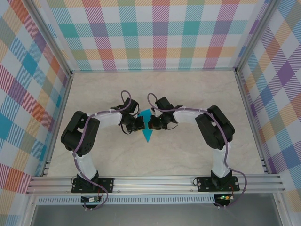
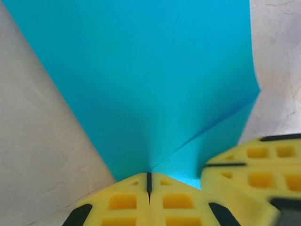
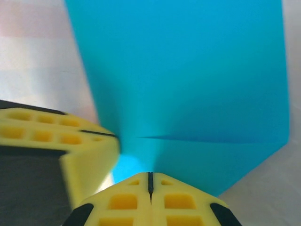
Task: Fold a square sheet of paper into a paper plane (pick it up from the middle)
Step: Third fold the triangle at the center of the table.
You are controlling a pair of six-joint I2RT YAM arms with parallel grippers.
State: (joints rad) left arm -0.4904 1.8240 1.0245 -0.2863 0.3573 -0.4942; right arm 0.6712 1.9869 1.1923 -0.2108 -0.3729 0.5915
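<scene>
Between the left hand (image 1: 139, 125) and the right hand (image 1: 156, 124), both pressed together with their tips against it, the teal paper (image 1: 148, 132) lies on the tabletop (image 1: 188, 94) already folded to a point, so wing folds seem to remain.

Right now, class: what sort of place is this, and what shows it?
Probably a robot lab test cell: left arm and right arm bolted to a metal rail, a pale table boxed in by checked walls, teal paper between the arms.
</scene>
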